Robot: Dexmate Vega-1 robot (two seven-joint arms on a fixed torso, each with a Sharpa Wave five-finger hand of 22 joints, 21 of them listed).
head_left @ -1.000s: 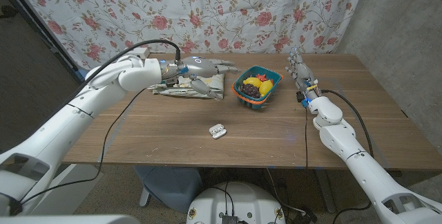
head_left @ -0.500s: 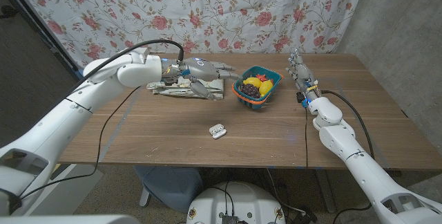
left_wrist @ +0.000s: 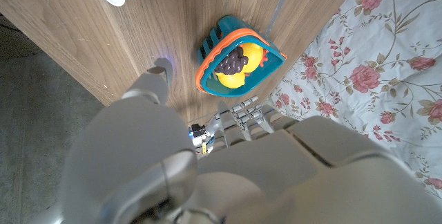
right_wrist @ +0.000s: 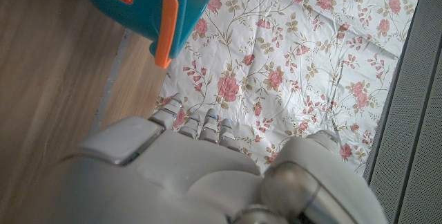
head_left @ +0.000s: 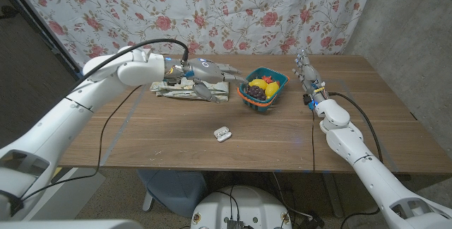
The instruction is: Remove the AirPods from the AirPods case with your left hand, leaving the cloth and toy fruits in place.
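Case (head_left: 222, 133) open at mid-surface, well apart from left hand (head_left: 209, 74); hand empty, fingers spread, above cloth (head_left: 185, 88); AirPods judged light, smooth, slippery; pinch by exposed tops.

A staged robot test room: a rose-print fabric backdrop (head_left: 212, 10) hangs behind a brown wooden table (head_left: 176, 137), beside bare grey concrete wall (head_left: 409, 17)
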